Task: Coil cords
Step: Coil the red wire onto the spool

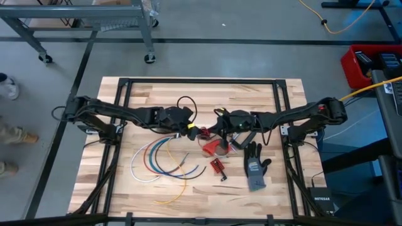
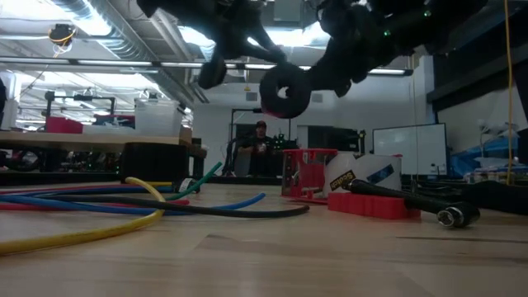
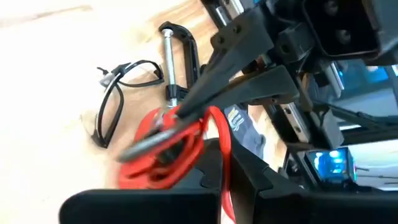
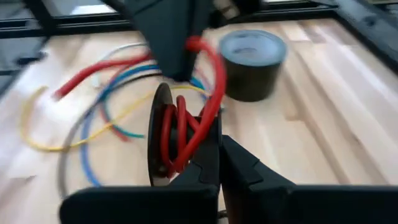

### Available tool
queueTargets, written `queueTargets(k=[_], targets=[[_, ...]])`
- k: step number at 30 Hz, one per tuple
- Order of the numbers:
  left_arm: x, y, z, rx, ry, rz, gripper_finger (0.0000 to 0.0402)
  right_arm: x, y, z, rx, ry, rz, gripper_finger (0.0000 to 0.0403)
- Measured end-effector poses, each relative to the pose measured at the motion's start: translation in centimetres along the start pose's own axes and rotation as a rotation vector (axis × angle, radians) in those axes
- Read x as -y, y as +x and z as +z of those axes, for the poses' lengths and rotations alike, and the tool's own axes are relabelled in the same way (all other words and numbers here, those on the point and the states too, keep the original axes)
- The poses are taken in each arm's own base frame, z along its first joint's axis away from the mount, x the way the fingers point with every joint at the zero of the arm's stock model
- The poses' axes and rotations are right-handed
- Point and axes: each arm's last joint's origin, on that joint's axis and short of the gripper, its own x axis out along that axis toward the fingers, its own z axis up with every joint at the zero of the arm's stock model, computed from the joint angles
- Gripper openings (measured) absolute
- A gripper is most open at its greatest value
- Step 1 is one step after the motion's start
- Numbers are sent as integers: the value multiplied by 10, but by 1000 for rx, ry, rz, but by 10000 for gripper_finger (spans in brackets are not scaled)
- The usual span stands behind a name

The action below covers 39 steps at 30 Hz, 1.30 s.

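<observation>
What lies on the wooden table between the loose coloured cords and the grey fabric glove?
In the high view, a small red toothed plastic piece lies between the loose coloured cords and the grey fabric glove.

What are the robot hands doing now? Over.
Both grippers mid-table, meeting at the thin red cord coil. Right gripper shut on it; left gripper beside. Loose coloured cords wait nearby.

Loose cords (image 1: 160, 160) lie left on the desk (image 1: 113, 100); glove (image 1: 255, 168) right; coiled cord (image 1: 212, 147) between.
</observation>
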Motion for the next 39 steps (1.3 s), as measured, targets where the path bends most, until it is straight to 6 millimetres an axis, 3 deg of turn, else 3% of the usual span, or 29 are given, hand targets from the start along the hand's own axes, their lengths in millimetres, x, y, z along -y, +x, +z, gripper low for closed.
queueTargets(k=[11,28,39], targets=[[2,-31,1,-49,131,55,0,-4,-4,3,11,21,154,1],[-1,-33,-9,-118,311,97,17,-6,-10,25,217,29,188,1],[-1,-33,-8,-84,335,130,4,17,-13,35,321,50,101,1]])
